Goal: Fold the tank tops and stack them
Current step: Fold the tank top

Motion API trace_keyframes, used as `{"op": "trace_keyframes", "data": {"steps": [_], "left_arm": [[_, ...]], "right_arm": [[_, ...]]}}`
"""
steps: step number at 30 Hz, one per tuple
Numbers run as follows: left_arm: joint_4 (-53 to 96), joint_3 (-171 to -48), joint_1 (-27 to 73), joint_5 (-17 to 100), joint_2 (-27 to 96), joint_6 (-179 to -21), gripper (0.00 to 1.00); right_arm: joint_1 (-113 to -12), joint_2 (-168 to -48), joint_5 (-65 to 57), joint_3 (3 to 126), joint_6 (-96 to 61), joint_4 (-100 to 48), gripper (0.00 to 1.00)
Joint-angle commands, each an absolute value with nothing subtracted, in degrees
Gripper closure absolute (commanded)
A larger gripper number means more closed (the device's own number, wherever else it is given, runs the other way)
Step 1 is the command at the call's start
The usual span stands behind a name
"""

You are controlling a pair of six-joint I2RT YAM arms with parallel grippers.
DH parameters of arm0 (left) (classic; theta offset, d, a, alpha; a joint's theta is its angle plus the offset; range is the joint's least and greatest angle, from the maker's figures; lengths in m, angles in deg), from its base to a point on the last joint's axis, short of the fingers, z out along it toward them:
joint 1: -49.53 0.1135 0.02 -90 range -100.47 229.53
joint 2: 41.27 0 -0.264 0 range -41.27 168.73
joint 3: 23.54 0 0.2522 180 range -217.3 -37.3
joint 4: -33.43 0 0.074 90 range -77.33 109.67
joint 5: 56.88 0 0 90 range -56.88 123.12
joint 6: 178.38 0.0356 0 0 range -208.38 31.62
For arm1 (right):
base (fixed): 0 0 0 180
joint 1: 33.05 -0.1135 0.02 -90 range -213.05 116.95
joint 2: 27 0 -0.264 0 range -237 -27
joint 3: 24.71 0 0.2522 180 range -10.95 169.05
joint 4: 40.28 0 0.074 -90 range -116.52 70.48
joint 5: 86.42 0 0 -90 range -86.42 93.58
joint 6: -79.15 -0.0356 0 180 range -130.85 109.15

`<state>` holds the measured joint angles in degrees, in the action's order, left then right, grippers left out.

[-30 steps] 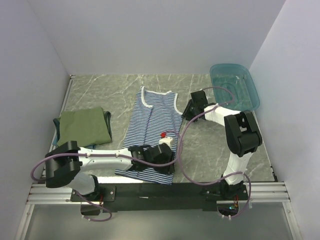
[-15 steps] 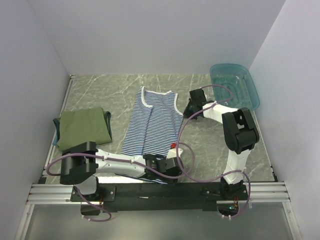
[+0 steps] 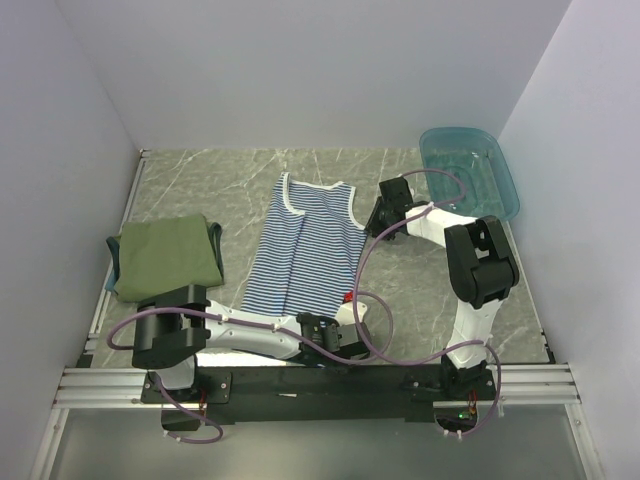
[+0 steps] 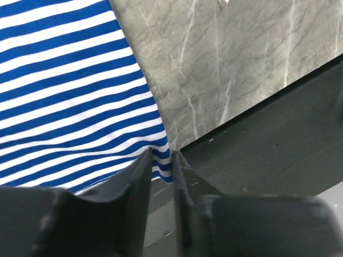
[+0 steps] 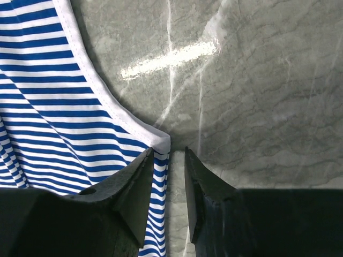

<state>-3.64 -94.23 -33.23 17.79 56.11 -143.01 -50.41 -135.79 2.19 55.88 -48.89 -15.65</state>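
— Marble table [image 3: 420, 290], striped tank top [image 3: 305, 250] flat at centre: which step?
— Grasping corners. My left gripper [image 4: 161, 163] pinches its near-right hem corner; my right gripper [image 5: 169, 160] straddles the far-right armhole corner, jaws parted. Next, closing.

even, bright light — glare streak on marble table [image 5: 171, 56].

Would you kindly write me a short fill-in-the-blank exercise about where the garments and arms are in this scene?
1. The striped tank top lies spread ____ on the marble table.
2. The folded ____ tank top lies at the table's left side.
3. The left gripper has its jaws at the striped top's ____ right corner.
4. The teal basket stands in the far ____ corner.

Missing words: flat; olive-green; near; right
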Motion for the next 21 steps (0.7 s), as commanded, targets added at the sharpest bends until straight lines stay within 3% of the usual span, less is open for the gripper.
{"op": "trace_keyframes", "data": {"steps": [1, 7, 15, 21], "left_arm": [[-2.9, -95.1, -33.6, 16.7, 56.0, -143.6, 0.79], [-2.0, -94.7, -33.6, 17.6, 55.3, -143.5, 0.99], [-1.7, -94.1, -33.6, 18.2, 53.7, -143.5, 0.99], [1.6, -92.8, -33.6, 19.9, 50.7, -142.0, 0.99]], "right_arm": [[-50.2, -134.0, 2.8, 57.0, -47.9, -15.2, 0.63], [-50.1, -136.0, 1.8, 58.0, -48.1, -15.8, 0.63], [-50.1, -137.3, 1.6, 59.6, -48.6, -16.4, 0.68], [-50.1, -138.5, 1.7, 60.6, -48.7, -16.6, 0.83]]}}
